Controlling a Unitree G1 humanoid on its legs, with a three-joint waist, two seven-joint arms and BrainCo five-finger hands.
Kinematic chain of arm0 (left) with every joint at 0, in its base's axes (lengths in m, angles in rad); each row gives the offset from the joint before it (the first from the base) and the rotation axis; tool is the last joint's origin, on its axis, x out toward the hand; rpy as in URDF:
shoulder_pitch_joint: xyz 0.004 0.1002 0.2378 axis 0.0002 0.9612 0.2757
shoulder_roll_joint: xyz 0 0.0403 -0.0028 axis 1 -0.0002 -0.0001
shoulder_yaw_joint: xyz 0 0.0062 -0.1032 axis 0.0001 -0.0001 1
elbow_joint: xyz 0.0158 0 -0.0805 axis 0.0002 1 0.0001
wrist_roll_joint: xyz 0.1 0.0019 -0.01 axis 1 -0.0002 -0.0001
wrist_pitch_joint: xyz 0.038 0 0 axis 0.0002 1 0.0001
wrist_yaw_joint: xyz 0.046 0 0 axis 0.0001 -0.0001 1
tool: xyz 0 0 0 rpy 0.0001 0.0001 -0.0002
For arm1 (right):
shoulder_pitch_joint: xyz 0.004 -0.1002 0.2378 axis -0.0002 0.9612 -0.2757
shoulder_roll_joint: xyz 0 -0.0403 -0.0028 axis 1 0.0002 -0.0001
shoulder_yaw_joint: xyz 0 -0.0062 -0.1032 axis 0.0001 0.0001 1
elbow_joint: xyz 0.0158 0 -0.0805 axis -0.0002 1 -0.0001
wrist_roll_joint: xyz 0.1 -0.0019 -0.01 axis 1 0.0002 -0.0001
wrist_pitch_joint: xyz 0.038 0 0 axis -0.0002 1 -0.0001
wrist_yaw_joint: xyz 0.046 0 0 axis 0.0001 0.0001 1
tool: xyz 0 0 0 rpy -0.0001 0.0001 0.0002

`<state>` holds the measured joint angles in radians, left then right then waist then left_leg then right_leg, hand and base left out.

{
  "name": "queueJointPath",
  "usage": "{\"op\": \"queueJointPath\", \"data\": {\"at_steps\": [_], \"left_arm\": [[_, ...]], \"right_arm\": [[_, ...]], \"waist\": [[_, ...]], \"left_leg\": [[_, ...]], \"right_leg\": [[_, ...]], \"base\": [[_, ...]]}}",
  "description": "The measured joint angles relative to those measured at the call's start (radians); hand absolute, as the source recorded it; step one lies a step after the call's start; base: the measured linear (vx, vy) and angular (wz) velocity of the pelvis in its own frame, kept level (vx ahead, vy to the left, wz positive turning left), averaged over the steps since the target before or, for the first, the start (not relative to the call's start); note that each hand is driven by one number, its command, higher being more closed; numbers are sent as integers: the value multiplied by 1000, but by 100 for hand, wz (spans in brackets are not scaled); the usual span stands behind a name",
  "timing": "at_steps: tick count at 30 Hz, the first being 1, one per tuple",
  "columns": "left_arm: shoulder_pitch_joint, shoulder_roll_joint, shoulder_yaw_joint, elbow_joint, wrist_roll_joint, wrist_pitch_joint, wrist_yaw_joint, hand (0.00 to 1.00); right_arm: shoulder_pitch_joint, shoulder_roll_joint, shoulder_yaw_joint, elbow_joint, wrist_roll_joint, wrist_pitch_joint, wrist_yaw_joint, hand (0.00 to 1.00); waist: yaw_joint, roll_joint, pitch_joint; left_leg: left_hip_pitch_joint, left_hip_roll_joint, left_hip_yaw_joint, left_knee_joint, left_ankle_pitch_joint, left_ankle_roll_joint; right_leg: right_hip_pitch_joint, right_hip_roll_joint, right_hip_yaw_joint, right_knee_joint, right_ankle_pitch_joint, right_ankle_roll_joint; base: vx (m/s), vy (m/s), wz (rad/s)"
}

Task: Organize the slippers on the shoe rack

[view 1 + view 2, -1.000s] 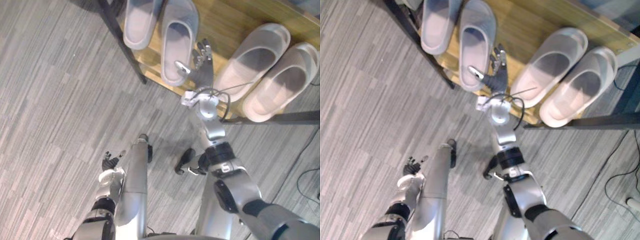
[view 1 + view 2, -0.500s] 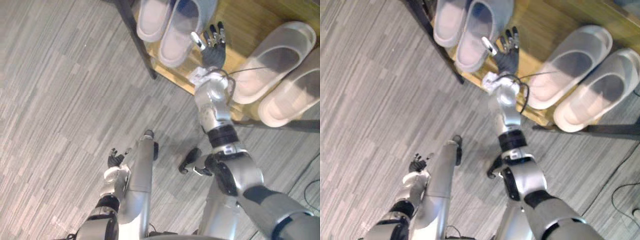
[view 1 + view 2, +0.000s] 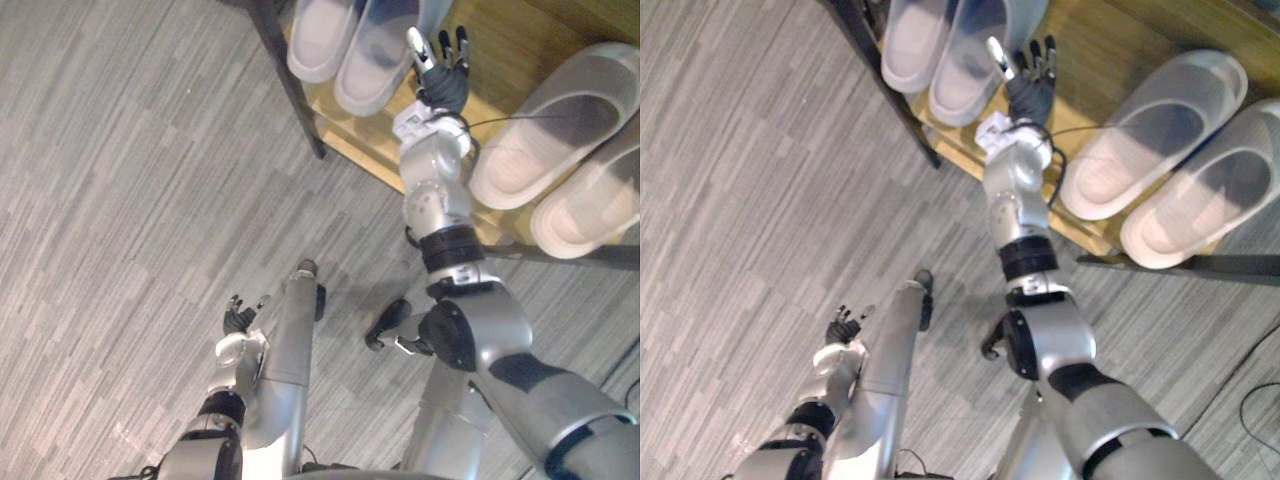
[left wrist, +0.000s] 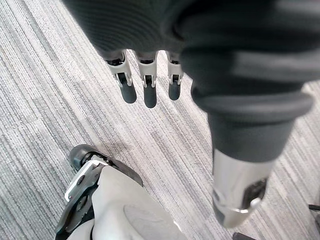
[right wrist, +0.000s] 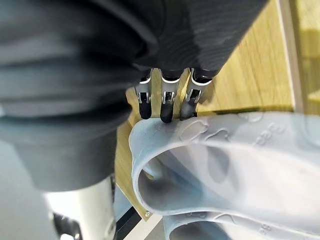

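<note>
Farther onto the shoe rack (image 3: 510,40) now, the right robot hand (image 3: 443,82) rests straight fingers against the side of the grey slipper (image 3: 370,80) — gripping nothing. Light, springy foam, I'd judge — best pinched at the heel rim.

There are four slippers in all: two grey slippers (image 3: 915,45) and two pale slippers (image 3: 1150,130), which makes two pairs, one of each colour. There is one rack (image 3: 1110,40), with one wooden shelf in sight. There are two hands, one left hand (image 3: 843,325) and one right hand (image 3: 1030,85).
</note>
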<state>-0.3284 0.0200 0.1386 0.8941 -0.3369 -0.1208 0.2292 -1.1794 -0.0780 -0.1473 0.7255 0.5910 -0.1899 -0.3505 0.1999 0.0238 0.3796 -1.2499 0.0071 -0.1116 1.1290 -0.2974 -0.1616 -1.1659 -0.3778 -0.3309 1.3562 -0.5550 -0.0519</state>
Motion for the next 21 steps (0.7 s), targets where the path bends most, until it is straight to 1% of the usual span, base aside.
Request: {"op": "queueJointPath", "data": {"at_steps": [3,6,7,9,11,13,14,16,17,18,21], "left_arm": [[1,0,0,0,0,-1,-1,0],[1,5,2,2,0,2,-2,0],[1,8,2,2,0,3,-2,0],[1,10,8,2,0,4,-2,0],[5,6,28,1,0,7,-11,0],[13,4,40,1,0,13,-20,0],[22,6,41,0,0,19,-20,0],[37,1,40,2,1,24,-24,0],[46,-2,39,4,2,27,-31,0],[54,1,38,7,3,31,-38,0],[85,-5,35,28,24,43,-40,0]], "right_arm": [[-5,-8,0,0,-1,2,7,0],[-6,-5,19,0,-14,14,15,0],[-3,-5,38,0,-43,19,15,0],[8,-2,71,-1,-65,26,16,0],[33,1,111,-9,-85,32,18,0],[77,11,152,-49,-107,40,22,0],[112,20,174,-84,-121,43,27,0],[199,29,218,-164,-136,45,34,0],[246,28,245,-199,-161,48,37,0],[306,23,276,-243,-179,52,44,0],[481,-14,370,-358,-250,68,76,0]], "waist": [[1,0,0],[3,0,0],[2,0,0],[0,0,0],[-6,-1,-1],[-17,-1,-1],[-27,-1,-2],[-47,-4,-5],[-56,-4,-6],[-62,-7,-11],[-96,-9,-42]], "left_leg": [[1,2,0,0,2,-1],[11,18,14,9,3,-2],[22,26,20,10,2,-1],[57,39,25,5,0,2],[106,53,36,-11,-2,6],[158,67,53,-42,-2,9],[188,75,60,-60,0,12],[257,82,77,-107,6,19],[294,85,85,-133,10,18],[335,91,97,-165,15,22],[458,96,136,-273,39,33]], "right_leg": [[0,1,0,0,1,-1],[3,14,11,-4,10,-17],[11,21,15,-8,13,-22],[45,34,16,-24,17,-28],[89,44,17,-44,16,-23],[132,56,21,-75,22,-15],[159,62,21,-93,29,-10],[216,73,23,-141,44,-12],[249,77,24,-168,59,-21],[283,80,23,-198,73,-32],[390,88,22,-298,105,-17]], "base": [[-15,40,-2],[-18,82,-16],[-13,63,-25],[-20,55,-20],[-32,46,-19],[-34,32,-21],[-27,35,-17],[3,37,-18],[30,42,-21],[57,48,-22],[95,46,-14]]}}
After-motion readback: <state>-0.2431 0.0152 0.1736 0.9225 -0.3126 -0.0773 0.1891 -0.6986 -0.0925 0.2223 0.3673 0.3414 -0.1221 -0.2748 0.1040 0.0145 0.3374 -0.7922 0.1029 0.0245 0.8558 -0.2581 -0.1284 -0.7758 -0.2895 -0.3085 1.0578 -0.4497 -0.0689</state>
